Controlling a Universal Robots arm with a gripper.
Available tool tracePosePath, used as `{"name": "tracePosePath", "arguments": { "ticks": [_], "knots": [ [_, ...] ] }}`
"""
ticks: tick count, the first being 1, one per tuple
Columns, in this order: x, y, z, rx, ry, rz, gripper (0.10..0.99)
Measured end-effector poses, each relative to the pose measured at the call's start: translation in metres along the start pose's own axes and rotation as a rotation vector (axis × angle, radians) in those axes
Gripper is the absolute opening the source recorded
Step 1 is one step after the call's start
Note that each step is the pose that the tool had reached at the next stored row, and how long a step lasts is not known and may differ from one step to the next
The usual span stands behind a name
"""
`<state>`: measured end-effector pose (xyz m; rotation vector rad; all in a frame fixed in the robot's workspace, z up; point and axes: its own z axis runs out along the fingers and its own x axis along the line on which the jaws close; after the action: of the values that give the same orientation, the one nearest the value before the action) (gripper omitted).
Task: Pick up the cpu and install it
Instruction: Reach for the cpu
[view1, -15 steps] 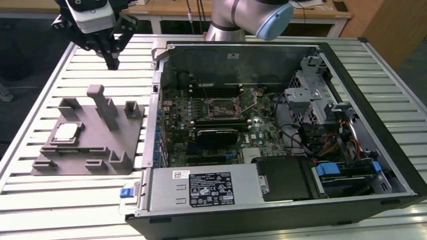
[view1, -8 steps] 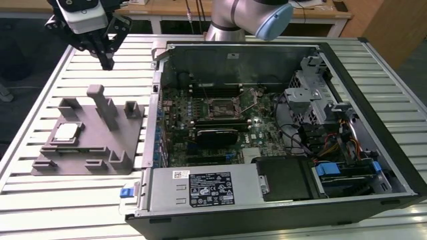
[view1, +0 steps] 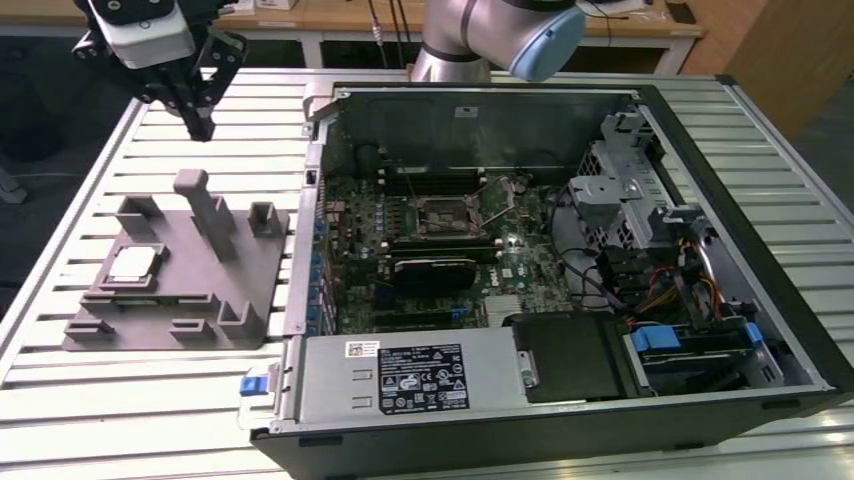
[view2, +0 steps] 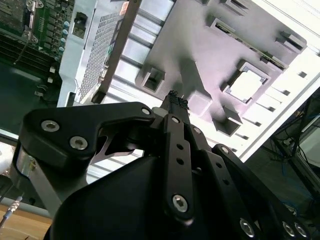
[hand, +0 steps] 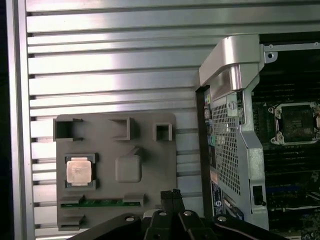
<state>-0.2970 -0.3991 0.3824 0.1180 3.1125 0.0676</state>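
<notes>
- Jaws pressed together, holding nothing; the gripper hangs in the air near the grey fixture.
- The cpu lies flat in a square pocket of that fixture, beside the computer case.

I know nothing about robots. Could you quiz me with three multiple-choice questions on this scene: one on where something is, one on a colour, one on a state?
1. Where does the cpu lie?
A. in a recess of the fixture
B. on the floor
C. inside a drawer

2. The fixture is:
A. red
B. grey
C. yellow

3. The claw is:
A. wide open
B. shut on the cpu
C. shut, holding nothing

Answers:
1. A, the pale chip sits in a square pocket of the fixture.
2. B, its plastic is grey all over.
3. C, its fingers meet above the fixture with nothing between them.
</notes>
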Motion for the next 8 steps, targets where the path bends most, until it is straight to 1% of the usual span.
{"name": "tracePosePath", "arguments": {
  "ticks": [4, 8],
  "knots": [
    [0.0067, -0.0006, 0.0008, 0.000, 0.0000, 0.000, 0.106],
    [0.0141, -0.0013, 0.0045, 0.000, -0.0002, 0.000, 0.106]
  ]
}}
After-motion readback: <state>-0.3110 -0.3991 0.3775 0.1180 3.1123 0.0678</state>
